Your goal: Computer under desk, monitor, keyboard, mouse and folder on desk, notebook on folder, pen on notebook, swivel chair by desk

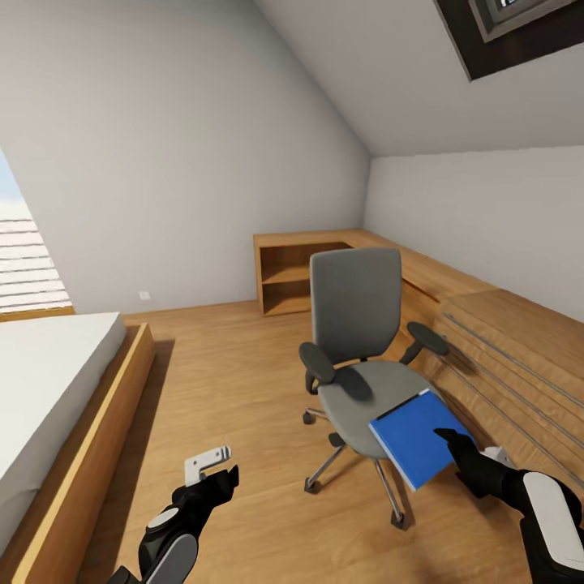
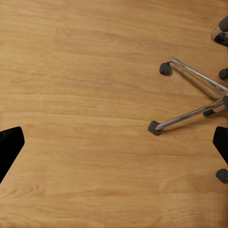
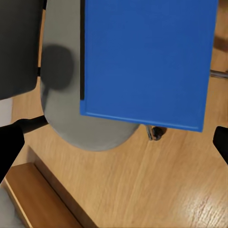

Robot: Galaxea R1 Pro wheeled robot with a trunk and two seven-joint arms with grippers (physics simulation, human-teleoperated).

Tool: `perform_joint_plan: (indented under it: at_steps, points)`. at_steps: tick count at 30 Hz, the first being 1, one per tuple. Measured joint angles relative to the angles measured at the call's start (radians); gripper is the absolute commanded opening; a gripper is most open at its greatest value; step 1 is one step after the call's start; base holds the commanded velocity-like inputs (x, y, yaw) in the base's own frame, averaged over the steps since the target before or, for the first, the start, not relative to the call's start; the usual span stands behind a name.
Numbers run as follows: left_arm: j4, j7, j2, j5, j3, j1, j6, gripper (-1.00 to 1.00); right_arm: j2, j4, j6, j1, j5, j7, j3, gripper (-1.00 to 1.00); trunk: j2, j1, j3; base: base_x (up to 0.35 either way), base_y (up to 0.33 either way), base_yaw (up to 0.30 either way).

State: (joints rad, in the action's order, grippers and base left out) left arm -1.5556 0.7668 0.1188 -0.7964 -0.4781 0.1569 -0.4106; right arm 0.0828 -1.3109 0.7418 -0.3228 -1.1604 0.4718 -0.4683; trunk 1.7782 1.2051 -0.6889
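Note:
The swivel chair [image 1: 357, 312] stands mid-room on the wooden floor, its grey seat [image 3: 71, 111] facing me. The blue folder [image 1: 415, 436] lies on the front right of the seat and overhangs its edge. In the right wrist view the folder [image 3: 147, 61] covers much of the seat. My right gripper [image 1: 456, 448] hovers at the folder's near right corner, open, its black fingertips [image 3: 10, 147] spread wide and holding nothing. My left gripper [image 1: 221, 480] hangs low over bare floor to the left of the chair, open and empty [image 2: 114, 147], with the chrome chair base [image 2: 190, 116] beside it.
A bed [image 1: 57, 381] with a wooden frame fills the left side. Light wooden low shelving [image 1: 304, 276] runs along the far wall behind the chair. Stepped wooden boarding with metal rails [image 1: 503, 349] rises at the right. Open floor [image 1: 227, 381] lies between bed and chair.

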Motion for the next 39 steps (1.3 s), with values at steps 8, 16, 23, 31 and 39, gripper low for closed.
perform_joint_plan:
  at_steps: [8,16,23,31,39]
  points:
    - [0.002,0.000,0.000,0.000,-0.001,0.000,0.000,1.00,0.000,0.000,-0.001,0.000,0.001,0.000,0.001,1.00,0.056,0.031,-0.025,0.000,0.000,0.000]
    - [0.009,0.000,-0.001,0.000,-0.002,0.000,0.000,1.00,0.000,0.000,-0.001,0.000,0.004,0.000,0.001,1.00,0.112,0.061,-0.050,0.000,0.000,0.000]
    - [0.009,0.000,-0.002,0.000,-0.002,0.000,0.000,1.00,0.000,0.002,-0.002,0.000,0.004,-0.001,0.002,1.00,0.161,0.088,-0.072,0.000,0.000,0.000]
    - [0.010,0.000,-0.002,-0.001,-0.004,0.000,0.000,1.00,0.000,0.002,-0.002,0.000,0.004,-0.001,0.003,1.00,0.217,0.119,-0.097,0.000,0.000,0.000]
    - [0.011,0.000,-0.004,-0.001,-0.005,0.000,0.000,1.00,0.000,0.002,-0.002,0.000,0.004,-0.001,0.003,1.00,0.273,0.150,-0.122,0.000,0.000,0.000]
